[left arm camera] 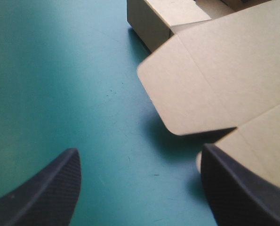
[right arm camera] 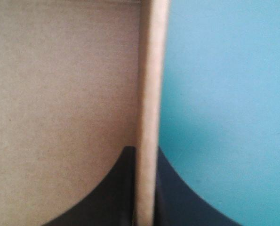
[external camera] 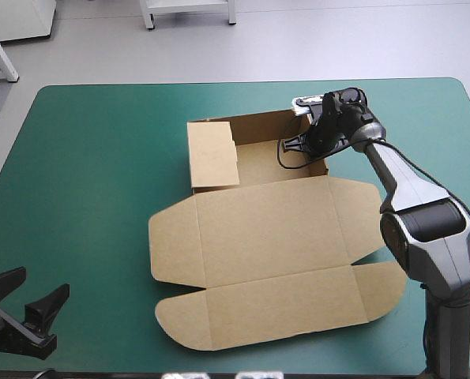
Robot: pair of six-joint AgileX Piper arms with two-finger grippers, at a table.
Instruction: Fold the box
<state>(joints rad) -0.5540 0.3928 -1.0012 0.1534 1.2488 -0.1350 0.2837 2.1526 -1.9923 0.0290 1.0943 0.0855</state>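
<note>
I see the box [external camera: 266, 213] mid-tabletop [external camera: 92, 158], tray [external camera: 258, 164] at the far side with walls up, lid [external camera: 282, 260] flat on the near side. My right pincer [right arm camera: 147, 153] is clenched on the tray's right wall [right arm camera: 149, 70] (a finger each side). My left pincer [left arm camera: 140, 153] hangs released near the tabletop's near left corner, beside a lid flap [left arm camera: 187, 84]

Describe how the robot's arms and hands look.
The right arm is silver-grey tubing with a bulky joint banded in black, ending in a black wrist and the right hand. Of the left arm only the black left hand shows. Each hand has two broad black fingers curved like fins, with a fine woven texture.
</note>
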